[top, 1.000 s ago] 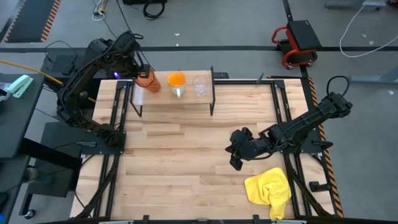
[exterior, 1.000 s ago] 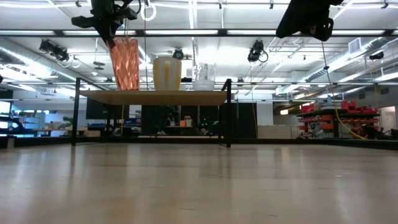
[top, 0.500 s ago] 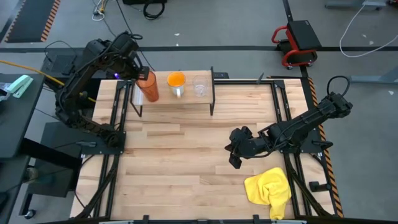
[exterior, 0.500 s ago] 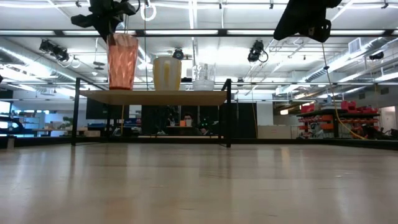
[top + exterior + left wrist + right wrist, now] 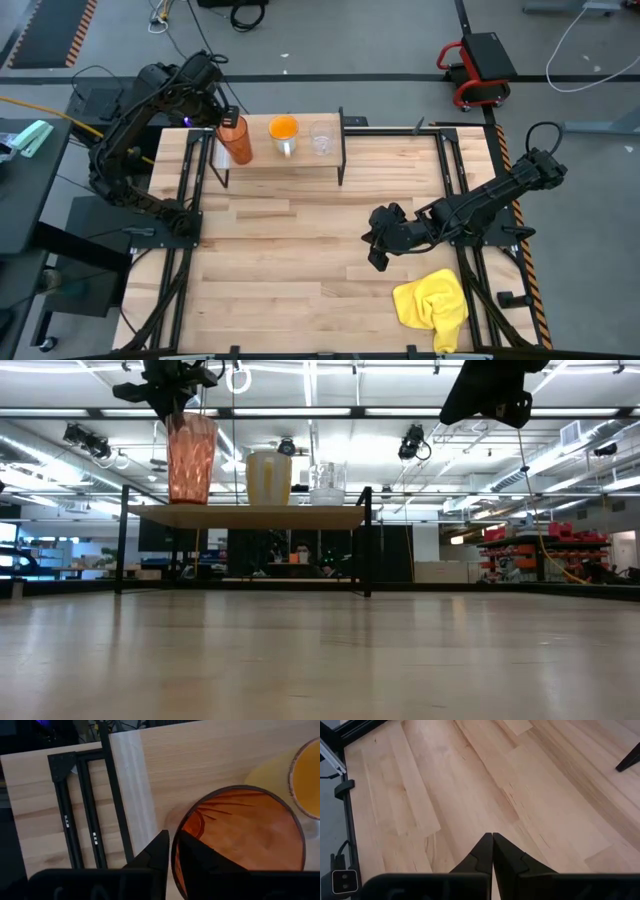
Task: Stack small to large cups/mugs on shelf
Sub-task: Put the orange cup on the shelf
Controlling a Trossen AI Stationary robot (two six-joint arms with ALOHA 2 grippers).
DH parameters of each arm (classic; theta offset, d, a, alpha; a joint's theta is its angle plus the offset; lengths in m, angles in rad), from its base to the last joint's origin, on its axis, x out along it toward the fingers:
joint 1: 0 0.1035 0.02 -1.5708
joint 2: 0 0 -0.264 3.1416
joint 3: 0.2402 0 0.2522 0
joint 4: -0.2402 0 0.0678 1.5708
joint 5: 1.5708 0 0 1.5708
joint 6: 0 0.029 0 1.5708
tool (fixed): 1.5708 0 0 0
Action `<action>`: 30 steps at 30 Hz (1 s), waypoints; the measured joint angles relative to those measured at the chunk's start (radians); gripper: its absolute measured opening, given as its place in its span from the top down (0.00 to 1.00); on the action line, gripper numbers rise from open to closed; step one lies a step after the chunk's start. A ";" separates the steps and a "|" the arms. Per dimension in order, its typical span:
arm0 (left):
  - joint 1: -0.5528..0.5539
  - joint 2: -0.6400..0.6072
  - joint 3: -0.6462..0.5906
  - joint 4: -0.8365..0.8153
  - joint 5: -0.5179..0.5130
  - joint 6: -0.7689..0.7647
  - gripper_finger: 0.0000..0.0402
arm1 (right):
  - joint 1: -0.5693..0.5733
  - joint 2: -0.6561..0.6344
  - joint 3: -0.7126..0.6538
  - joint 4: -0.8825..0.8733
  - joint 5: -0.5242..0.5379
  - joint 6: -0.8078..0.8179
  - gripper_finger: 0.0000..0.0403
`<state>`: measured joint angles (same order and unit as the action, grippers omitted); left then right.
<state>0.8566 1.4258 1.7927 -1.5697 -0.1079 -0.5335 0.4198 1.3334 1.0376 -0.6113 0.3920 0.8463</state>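
The tall amber tumbler (image 5: 237, 140) (image 5: 190, 458) (image 5: 240, 840) stands upright at the left end of the shelf (image 5: 280, 162) (image 5: 250, 516). My left gripper (image 5: 228, 118) (image 5: 172, 855) is above it, shut on its rim. The orange mug (image 5: 284, 133) (image 5: 268, 478) stands by its base on the middle of the shelf. The clear glass cup (image 5: 321, 138) (image 5: 327, 483) stands to the mug's right. My right gripper (image 5: 378, 262) (image 5: 492, 842) is shut and hovers over the table's right half, touching nothing. My left gripper pinches the tumbler's rim (image 5: 181, 822) on the side toward the table's left edge, one finger (image 5: 195, 855) inside the tumbler and one finger (image 5: 157, 852) outside. The fingers come from above, pointing down. The tumbler hangs upright with its base at the shelf board; whether it rests there I cannot tell.
A crumpled yellow cloth (image 5: 432, 305) lies near the table's right near corner. The shelf's black legs (image 5: 366, 550) stand at the far side of the table. Black rails (image 5: 185, 200) run along the table's left and right edges.
The tumbler has gone from tilted to upright in my left gripper's hold and has shifted a little toward the shelf's left end. The mug and the glass cup have stayed in place.
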 joint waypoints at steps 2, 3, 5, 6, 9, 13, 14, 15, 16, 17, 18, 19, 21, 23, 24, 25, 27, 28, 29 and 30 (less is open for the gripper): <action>0.000 0.000 0.000 0.010 -0.001 0.000 0.87 | 0.000 0.000 0.000 0.000 0.000 0.000 0.96; 0.000 0.000 0.000 0.016 -0.001 0.000 0.86 | 0.000 0.000 0.000 0.000 0.000 0.000 0.96; 0.000 0.000 0.000 0.034 -0.001 0.000 0.86 | 0.000 0.000 0.000 0.000 0.000 0.000 0.96; 0.000 0.000 0.000 0.045 -0.001 0.000 0.85 | 0.000 0.000 0.000 0.000 0.000 0.001 0.96; 0.000 0.000 0.000 0.065 -0.002 0.003 0.84 | 0.000 0.000 0.000 0.000 0.000 0.015 0.96; 0.000 0.001 0.000 0.093 -0.001 0.006 0.83 | 0.000 0.000 0.000 0.000 0.000 0.019 0.96; 0.000 0.001 0.000 0.102 -0.002 0.007 0.83 | 0.000 0.000 0.000 0.000 0.000 0.022 0.96; 0.000 0.001 0.000 0.105 -0.002 0.008 0.83 | 0.000 0.000 0.000 0.000 0.000 0.023 0.96; 0.000 0.001 0.000 0.106 -0.002 0.016 0.83 | 0.000 0.000 0.000 0.000 0.000 0.023 0.96; 0.000 0.001 0.000 0.110 -0.004 0.026 0.82 | 0.000 0.000 0.000 0.000 0.000 0.023 0.96; 0.000 0.001 0.000 0.115 -0.007 0.030 0.82 | 0.000 0.000 0.000 0.000 0.000 0.024 0.96; 0.000 0.001 0.000 0.118 -0.012 0.030 0.82 | 0.000 0.000 0.000 0.000 0.000 0.024 0.96; 0.000 0.001 0.000 0.124 -0.024 0.035 0.81 | 0.000 0.000 0.000 0.000 0.000 0.025 0.96; 0.000 0.001 0.000 0.130 -0.030 0.048 0.81 | 0.000 0.000 0.000 0.000 0.000 0.027 0.96; 0.000 0.001 0.000 0.131 -0.030 0.053 0.81 | 0.000 0.000 0.000 0.000 0.000 0.027 0.96; 0.000 0.001 0.000 0.133 -0.030 0.054 0.81 | 0.000 0.000 0.000 0.000 0.000 0.027 0.96; 0.000 0.001 0.000 0.137 -0.031 0.056 0.82 | 0.000 0.000 0.000 0.000 0.000 0.028 0.96; 0.000 0.001 0.000 0.140 -0.031 0.056 0.82 | 0.000 0.000 0.000 0.000 0.000 0.028 0.96; 0.000 0.001 0.000 0.143 -0.031 0.056 0.82 | 0.000 0.000 0.000 0.000 0.000 0.028 0.96; 0.000 0.001 0.000 0.147 -0.031 0.056 0.82 | 0.000 0.000 0.000 0.000 0.000 0.028 0.96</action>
<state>0.8566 1.4269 1.7931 -1.4227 -0.1387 -0.4774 0.4198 1.3334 1.0378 -0.6113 0.3920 0.8745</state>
